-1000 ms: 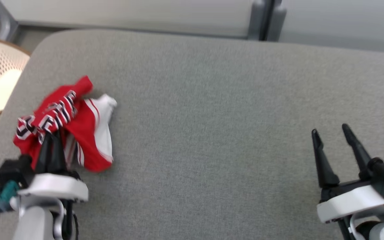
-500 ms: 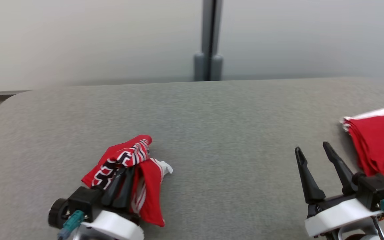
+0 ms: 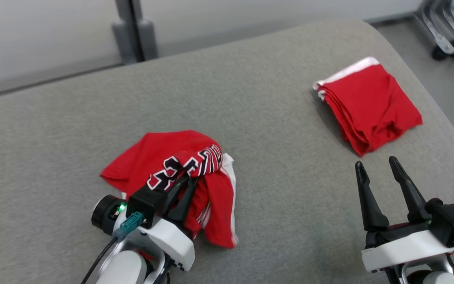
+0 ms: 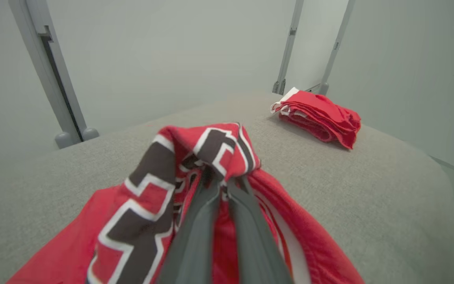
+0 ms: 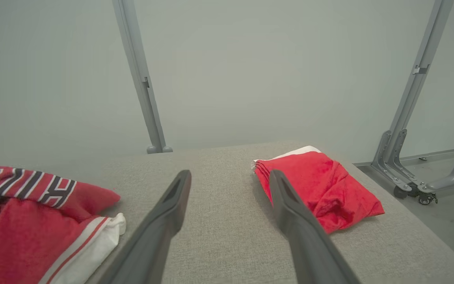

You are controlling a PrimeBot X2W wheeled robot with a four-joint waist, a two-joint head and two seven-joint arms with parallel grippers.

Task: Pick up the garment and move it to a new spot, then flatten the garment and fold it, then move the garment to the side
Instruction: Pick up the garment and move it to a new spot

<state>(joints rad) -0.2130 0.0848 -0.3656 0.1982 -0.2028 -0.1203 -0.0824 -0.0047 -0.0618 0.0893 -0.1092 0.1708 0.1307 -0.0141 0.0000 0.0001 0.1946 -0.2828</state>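
left hand (image 3: 187,183), pinched shut on the crumpled garment (image 3: 164,148), has carried it inward from the left edge of the tabletop (image 3: 282,177); right hand (image 3: 376,161) gapes empty; flattening likely next.

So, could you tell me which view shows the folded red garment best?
The head view: the folded garment lies whole and unobstructed. The left wrist view shows it small and distant; in the right wrist view a finger of the right gripper overlaps its left edge.

Grey fabric surface (image 3: 290,177), pale wall panels (image 3: 34,39), grey upright post (image 3: 132,27), castored frame foot (image 5: 393,157).
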